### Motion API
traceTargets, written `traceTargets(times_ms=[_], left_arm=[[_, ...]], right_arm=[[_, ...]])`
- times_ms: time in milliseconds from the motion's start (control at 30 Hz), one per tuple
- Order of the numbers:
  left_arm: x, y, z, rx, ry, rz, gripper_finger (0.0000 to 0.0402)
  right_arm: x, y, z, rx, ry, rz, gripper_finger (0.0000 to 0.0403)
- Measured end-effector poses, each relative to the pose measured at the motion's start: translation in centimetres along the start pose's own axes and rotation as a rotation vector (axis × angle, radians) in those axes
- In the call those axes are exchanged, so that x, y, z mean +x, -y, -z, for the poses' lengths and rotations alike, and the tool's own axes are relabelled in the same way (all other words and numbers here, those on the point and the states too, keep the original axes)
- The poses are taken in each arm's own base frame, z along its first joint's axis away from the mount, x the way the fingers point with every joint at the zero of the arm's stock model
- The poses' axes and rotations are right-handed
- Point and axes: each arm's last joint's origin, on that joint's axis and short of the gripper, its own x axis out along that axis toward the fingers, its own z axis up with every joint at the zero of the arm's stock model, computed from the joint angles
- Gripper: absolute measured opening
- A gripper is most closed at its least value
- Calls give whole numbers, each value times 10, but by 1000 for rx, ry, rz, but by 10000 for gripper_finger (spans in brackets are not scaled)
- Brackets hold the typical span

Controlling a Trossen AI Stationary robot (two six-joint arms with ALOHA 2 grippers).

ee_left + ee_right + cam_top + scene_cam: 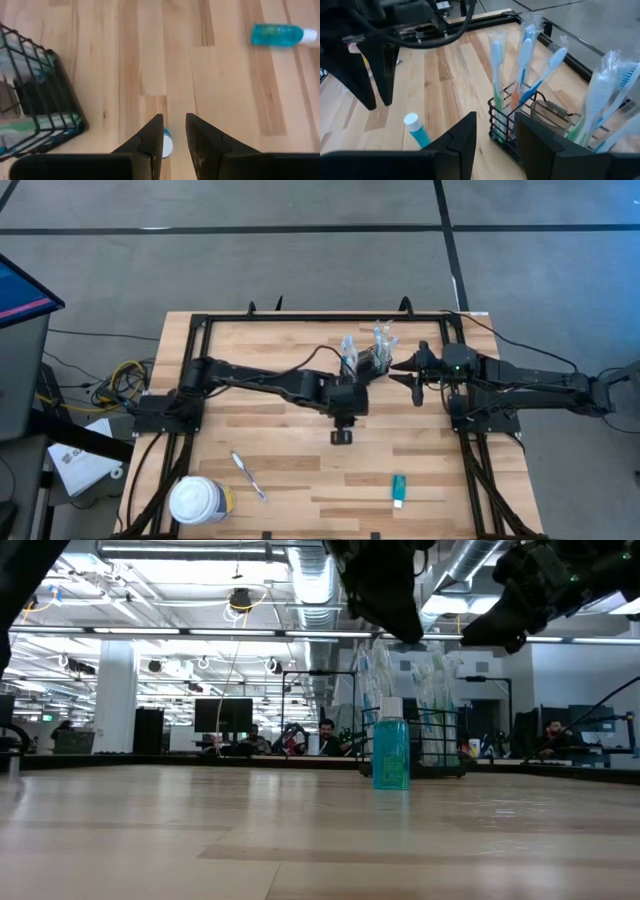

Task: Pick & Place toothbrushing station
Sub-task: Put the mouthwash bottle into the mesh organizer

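Two grippers are hovering over the table, each with jaws parted by a narrow gap and gripping nothing. Along the near edge, one white-lidded tub point(200, 500) is standing at the left corner, one loose toothbrush point(248, 476) is lying beside it, and one teal tube point(398, 490) is lying toward the right. A second teal tube point(166, 142) is standing mid-table, partly hidden beneath the left gripper point(173, 131). Beyond it, one black mesh caddy point(372, 362) is sitting near the far edge, between both grippers, with the right gripper point(495, 135) just beside it. Its wrapped toothbrushes point(522, 55) are overlapping, so their count is hard to make out.
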Motion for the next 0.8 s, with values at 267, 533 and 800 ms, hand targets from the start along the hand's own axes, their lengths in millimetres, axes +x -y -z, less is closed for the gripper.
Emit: traceTargets(times_ms=[267,533,800], left_arm=[[8,10,1,109,-32,6,76],[7,13,0,107,-27,13,76],[28,15,23,117,-122,22,83]], right_arm=[[0,0,3,-1,-32,1,123],[0,0,4,-1,-46,2,123],[0,0,4,-1,-46,2,123]])
